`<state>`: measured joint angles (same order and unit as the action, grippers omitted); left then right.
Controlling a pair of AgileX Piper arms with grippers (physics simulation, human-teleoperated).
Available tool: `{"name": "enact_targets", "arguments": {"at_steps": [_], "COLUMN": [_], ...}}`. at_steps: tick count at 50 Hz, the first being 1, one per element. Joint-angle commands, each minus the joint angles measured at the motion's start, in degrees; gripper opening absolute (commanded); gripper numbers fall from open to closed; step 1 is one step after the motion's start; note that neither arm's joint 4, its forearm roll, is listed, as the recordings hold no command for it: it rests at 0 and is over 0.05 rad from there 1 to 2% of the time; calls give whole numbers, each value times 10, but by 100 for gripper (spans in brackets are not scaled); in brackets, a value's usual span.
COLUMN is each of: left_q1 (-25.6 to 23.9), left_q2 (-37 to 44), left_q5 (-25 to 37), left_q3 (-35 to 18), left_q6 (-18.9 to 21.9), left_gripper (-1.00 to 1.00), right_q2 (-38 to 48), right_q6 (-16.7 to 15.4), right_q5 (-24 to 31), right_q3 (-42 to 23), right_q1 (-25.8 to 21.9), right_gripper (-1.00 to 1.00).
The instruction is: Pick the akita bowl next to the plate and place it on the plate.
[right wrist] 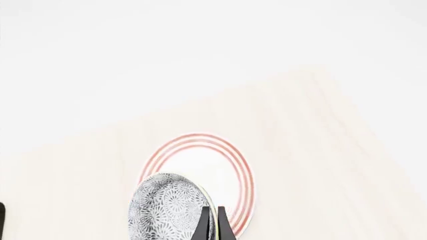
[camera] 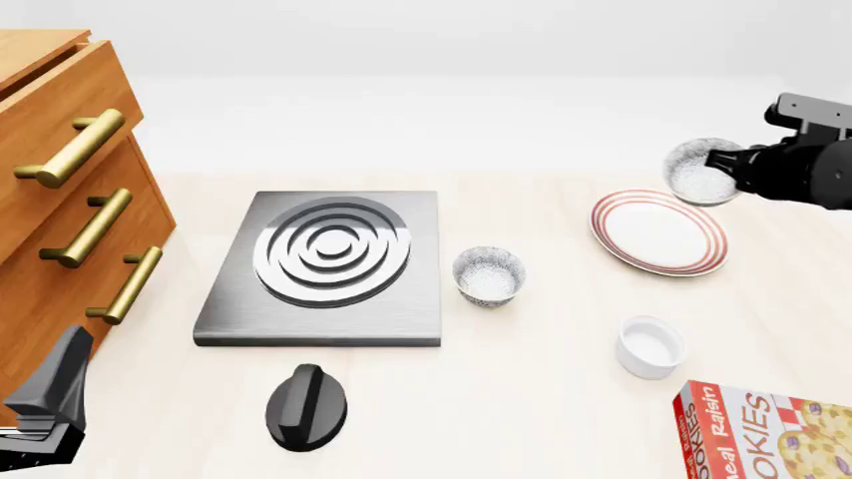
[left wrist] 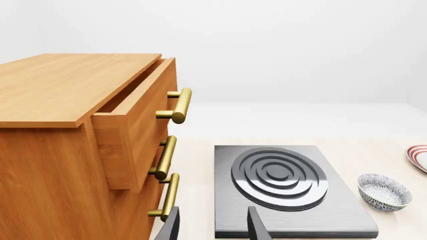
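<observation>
The akita bowl (camera: 696,174), speckled grey outside and inside, hangs tilted in the air just beyond the far right rim of the plate (camera: 659,232). My right gripper (camera: 728,166) is shut on the bowl's rim. In the right wrist view the bowl (right wrist: 167,211) is pinched by the gripper (right wrist: 213,220), with the red-ringed plate (right wrist: 220,165) below and beyond it. My left gripper (left wrist: 213,226) is open and holds nothing, low at the near left (camera: 54,394), far from the plate.
A twin speckled bowl (camera: 489,276) stands right of the stove plate (camera: 326,267). A black knob (camera: 306,406) lies in front of the stove plate. A white ramekin (camera: 651,346) and a cookie box (camera: 765,434) are at the near right. A wooden drawer cabinet (camera: 67,200) fills the left, top drawer (left wrist: 133,125) open.
</observation>
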<state>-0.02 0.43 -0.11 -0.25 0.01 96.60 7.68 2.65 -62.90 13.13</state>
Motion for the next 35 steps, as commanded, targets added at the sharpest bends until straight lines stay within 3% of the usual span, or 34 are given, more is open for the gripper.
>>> {"name": "enact_targets", "arguments": {"at_steps": [1,35], "left_q1": [0,0], "left_q2": [0,0], "left_q5": [0,0], "left_q3": [0,0], "left_q6": [0,0], "left_gripper": [100,100], "right_q2": [21,76], "right_q6": [7,18], "right_q5": [-3,-9], "right_q3": [-23,-70], "right_q1": [-4,-4], "right_gripper": [-100,-100]}}
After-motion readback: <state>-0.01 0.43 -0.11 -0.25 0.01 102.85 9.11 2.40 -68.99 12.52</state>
